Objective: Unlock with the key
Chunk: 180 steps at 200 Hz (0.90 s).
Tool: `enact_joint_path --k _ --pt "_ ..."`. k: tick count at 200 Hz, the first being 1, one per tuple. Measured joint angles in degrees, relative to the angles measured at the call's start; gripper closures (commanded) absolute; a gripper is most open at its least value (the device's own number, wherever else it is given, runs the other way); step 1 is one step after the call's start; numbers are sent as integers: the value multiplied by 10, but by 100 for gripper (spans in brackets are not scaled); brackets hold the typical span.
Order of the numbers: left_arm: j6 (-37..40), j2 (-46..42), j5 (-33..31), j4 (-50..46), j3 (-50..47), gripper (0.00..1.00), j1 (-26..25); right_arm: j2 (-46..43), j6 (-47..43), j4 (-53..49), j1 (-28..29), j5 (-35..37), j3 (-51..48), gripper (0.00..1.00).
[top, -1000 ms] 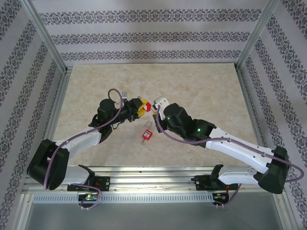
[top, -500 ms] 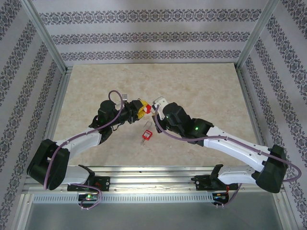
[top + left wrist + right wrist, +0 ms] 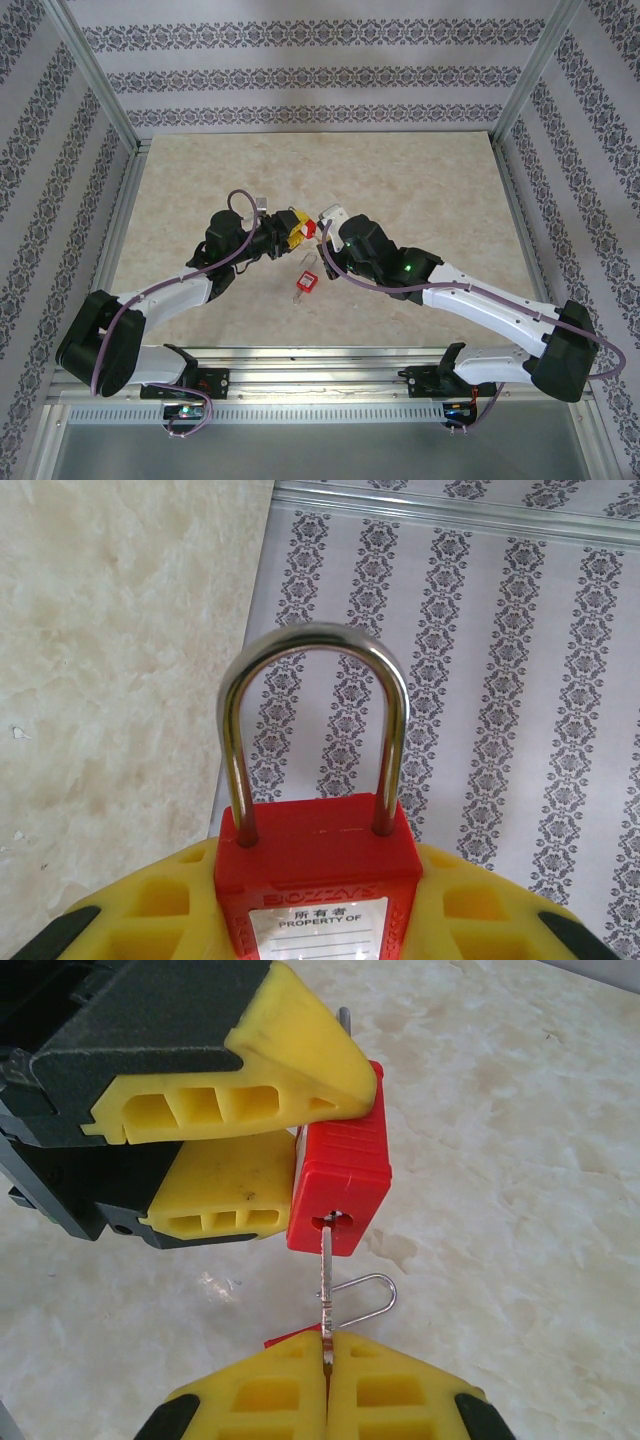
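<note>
My left gripper [image 3: 293,227] is shut on a red padlock [image 3: 312,875] with a steel shackle [image 3: 313,650], held above the table; its yellow fingers [image 3: 240,1045] clamp the red body [image 3: 340,1185] in the right wrist view. My right gripper [image 3: 327,1360] is shut on a thin metal key [image 3: 325,1280]. The key's tip sits in the keyhole on the padlock's bottom face. In the top view the right gripper [image 3: 322,220] meets the padlock [image 3: 308,229] at mid-table.
A second red padlock [image 3: 306,281] with a steel shackle [image 3: 365,1295] lies on the marble tabletop [image 3: 420,180] just below the grippers. Patterned walls and metal frame posts [image 3: 95,75] enclose the table.
The right arm has shifted slightly down, bringing the key closer into the held padlock. The left gripper has stayed nearly still.
</note>
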Motion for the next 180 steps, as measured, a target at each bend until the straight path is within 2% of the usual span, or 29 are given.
enact_joint_path --k 86,180 --pt "14 0 -14 -20 0 100 -5 15 0 5 -5 0 0 100" --pt "100 0 -42 -184 50 100 -15 57 -12 -24 1 3 17 100"
